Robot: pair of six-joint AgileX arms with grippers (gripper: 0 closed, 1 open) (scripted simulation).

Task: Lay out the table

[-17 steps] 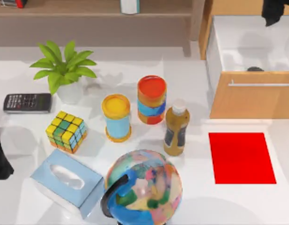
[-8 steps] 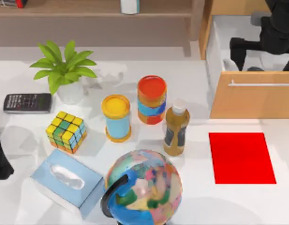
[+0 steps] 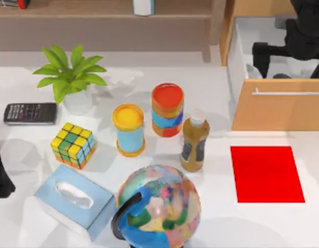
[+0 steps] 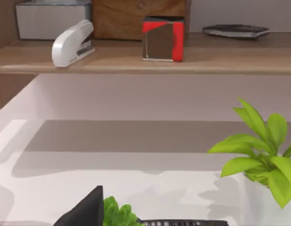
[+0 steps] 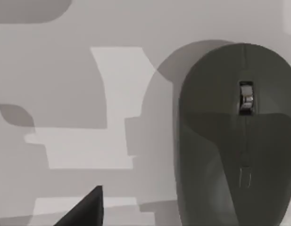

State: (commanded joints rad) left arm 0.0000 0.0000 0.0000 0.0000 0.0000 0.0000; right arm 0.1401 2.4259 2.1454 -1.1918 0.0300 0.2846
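the right claw point(image 3: 275, 51) hangs inside the open light-wood drawer point(image 3: 275, 111) at the top view's upper right, over a dark grey computer mouse point(image 5: 237, 136) lying on the drawer's pale floor. its fingers look spread apart, released, gripping nothing. the left arm sits parked at the top view's left edge, and whether its claw is released or clenched i cannot tell.

the wide white surface point(image 3: 221, 227) spreads below and to the left of the drawer, and a flat red rectangular mat point(image 3: 267, 173) lies bare on it just in front of the drawer, likely where the mouse belongs.

risks, as i judge them:
- the mouse has a smooth, rounded shell, so a pinch placed off centre could squirt it sideways or let it slip out on the lift.
- the drawer walls and front panel stand close around the claw, so a low or hurried exit could clip the wood and knock the mouse loose.
- the brown plastic bottle with a white cap point(image 3: 194, 144) stands tall near the mat's left side, and a wide swing on the way down could topple it.
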